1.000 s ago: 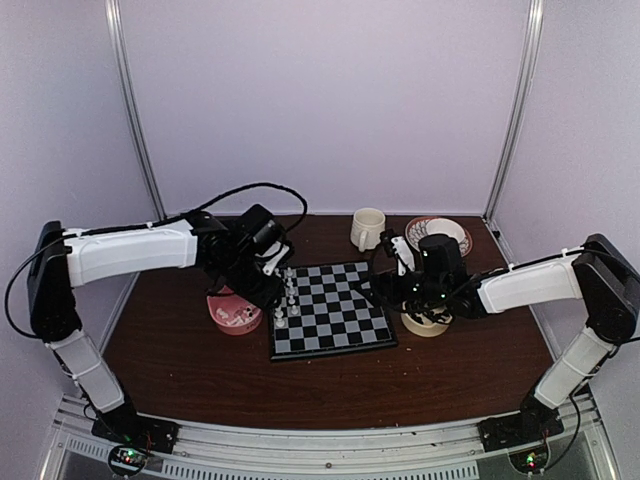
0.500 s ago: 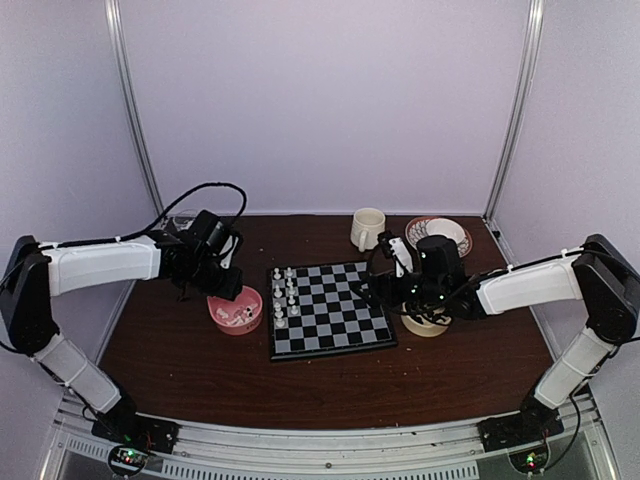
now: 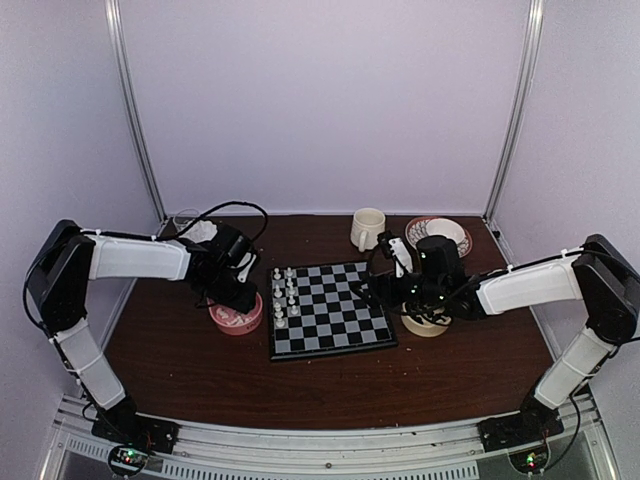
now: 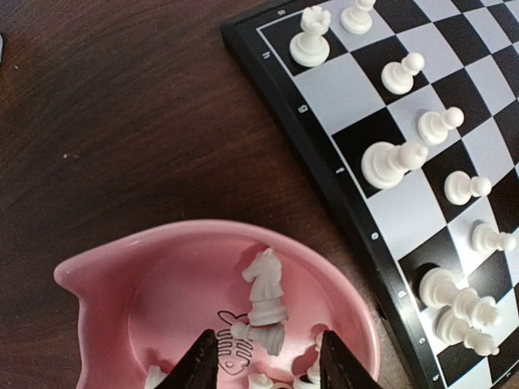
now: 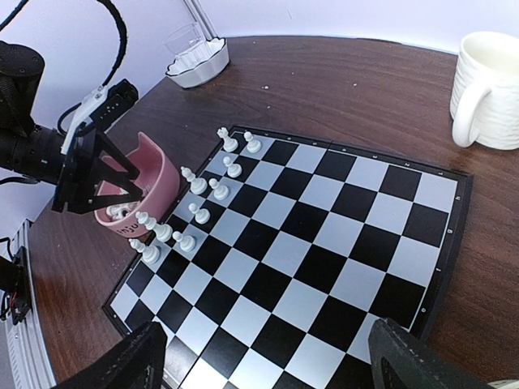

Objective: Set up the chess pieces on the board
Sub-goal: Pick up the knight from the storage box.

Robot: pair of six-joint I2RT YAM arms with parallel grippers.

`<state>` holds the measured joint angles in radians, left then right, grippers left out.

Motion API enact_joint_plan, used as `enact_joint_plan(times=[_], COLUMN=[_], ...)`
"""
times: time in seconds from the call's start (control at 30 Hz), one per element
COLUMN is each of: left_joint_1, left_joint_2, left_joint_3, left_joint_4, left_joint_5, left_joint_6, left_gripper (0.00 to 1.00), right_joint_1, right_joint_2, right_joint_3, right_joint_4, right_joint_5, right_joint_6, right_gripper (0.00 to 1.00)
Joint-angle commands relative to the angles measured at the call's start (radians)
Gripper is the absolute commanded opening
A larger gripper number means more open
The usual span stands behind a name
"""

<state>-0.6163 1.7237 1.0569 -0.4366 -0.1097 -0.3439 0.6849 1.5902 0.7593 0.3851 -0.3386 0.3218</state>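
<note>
Hovering just above a pink bowl (image 4: 97,267), the left hand (image 4: 268,366) has its two fingers partly apart with nothing pinched between them. Straight below the gap lie loose white pieces (image 4: 258,334), with a knight (image 4: 266,290) just ahead of the fingertips, resting on its side. The bowl sits on the dark desk (image 4: 122,105), and its rim on the far side from this hand's arm almost meets the black edge of the board (image 4: 349,89).

About ten more white pieces stand upright on the board, in two ragged lines along the edge nearest the left hand. The rest of the squares, out toward the right hand, are bare.

From the top camera, the left hand (image 3: 234,304) hangs over the bowl (image 3: 237,320), while the right hand (image 3: 373,290) hangs at the opposite edge of the board (image 3: 330,320). The right hand's (image 5: 276,356) fingers are spread wide and hold nothing, and the board (image 5: 324,243) stretches out ahead of them. A white mug (image 5: 491,89) stands on the desk beyond the board's back right corner, close to this hand.
</note>
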Motion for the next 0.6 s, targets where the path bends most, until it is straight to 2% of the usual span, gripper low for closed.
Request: enact_joint_plan(times=[0.0, 0.2, 0.3, 0.57], left_joint_1=[-0.002, -0.002, -0.002, 0.0], left_joint_2=[0.028, 0.058, 0.073, 0.108], left_joint_3=[0.035, 0.054, 0.06, 0.082], left_joint_4=[0.031, 0.012, 0.012, 0.005], left_joint_5=[0.033, 0.012, 0.005, -0.043], left_joint_6=[0.016, 0.022, 0.028, 0.049], left_gripper=[0.44, 0.43, 0.37, 0.33], right_joint_1=[0.007, 0.006, 0.007, 0.007], right_joint_2=[-0.002, 0.001, -0.001, -0.005], right_joint_3=[0.008, 0.009, 0.009, 0.004], right_joint_4=[0.009, 0.008, 0.008, 0.009], right_joint_5=[0.003, -0.003, -0.006, -0.011], right_joint_6=[0.011, 0.013, 0.014, 0.014], right_gripper=[0.9, 0.89, 0.9, 0.9])
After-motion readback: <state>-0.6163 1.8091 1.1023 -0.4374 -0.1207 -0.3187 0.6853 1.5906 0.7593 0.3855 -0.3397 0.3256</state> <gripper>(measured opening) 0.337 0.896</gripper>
